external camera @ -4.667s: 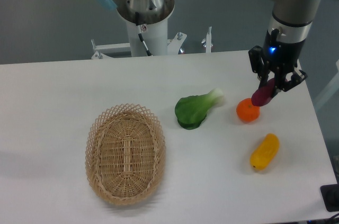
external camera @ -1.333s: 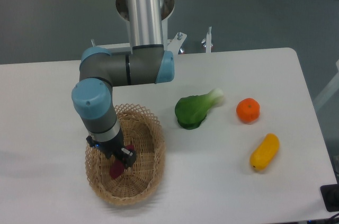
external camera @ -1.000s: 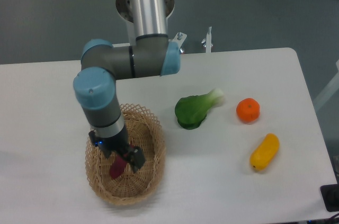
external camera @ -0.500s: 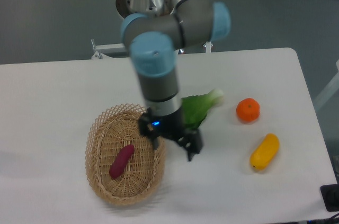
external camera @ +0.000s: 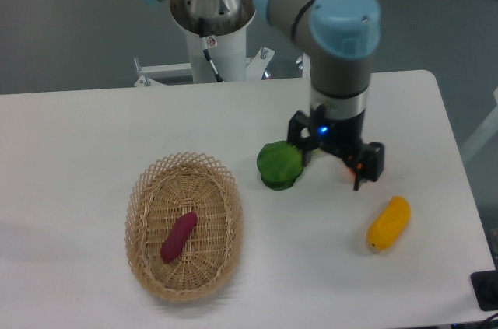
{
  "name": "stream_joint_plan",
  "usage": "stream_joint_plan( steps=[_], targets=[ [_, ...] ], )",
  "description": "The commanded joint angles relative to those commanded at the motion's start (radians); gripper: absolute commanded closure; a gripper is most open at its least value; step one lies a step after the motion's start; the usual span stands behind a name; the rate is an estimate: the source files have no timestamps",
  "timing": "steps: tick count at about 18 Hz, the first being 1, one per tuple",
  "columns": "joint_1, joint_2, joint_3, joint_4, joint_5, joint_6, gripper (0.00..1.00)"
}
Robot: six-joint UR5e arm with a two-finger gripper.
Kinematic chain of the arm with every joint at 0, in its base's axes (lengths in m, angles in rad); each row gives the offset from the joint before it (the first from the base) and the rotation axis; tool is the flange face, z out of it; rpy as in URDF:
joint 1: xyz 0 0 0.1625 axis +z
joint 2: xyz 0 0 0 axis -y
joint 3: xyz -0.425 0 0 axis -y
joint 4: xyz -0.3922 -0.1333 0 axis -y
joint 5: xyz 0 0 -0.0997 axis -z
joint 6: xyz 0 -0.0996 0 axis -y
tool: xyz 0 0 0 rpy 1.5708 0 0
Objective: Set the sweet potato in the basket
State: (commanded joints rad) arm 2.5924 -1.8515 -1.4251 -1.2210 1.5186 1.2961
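— Where is the hand [external camera: 333, 159], and what is it doing?

— It hangs over the right half of the table [external camera: 78, 134], pointing down below the arm's grey wrist, with a small blue light glowing on its body. Its two dark fingers [external camera: 370, 166] are spread wide apart and nothing is between them.

— What lies closest to it?

— A green leafy vegetable [external camera: 280, 164] sits just to its left; the hand's body hides the vegetable's stalk end. A sliver of orange shows beside the right finger, too small to tell what it is. A little further out, toward the front right, a yellow-orange oblong vegetable [external camera: 388, 222] lies on the table, apart from the hand.

— And the sweet potato?

— The sweet potato [external camera: 179, 236] is well away to the left, lying on the floor of the basket [external camera: 148, 189], tilted with its upper end toward the right. It rests near the middle of the weave, clear of the looped rim. The basket itself stands on the front left part of the table.
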Motion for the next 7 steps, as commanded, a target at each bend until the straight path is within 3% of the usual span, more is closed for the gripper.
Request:
stream_joint_plan(
  steps=[7],
  targets=[
    [0.006, 0.0, 0.002, -0.002, 0.0, 0.008, 0.0]
  ],
)
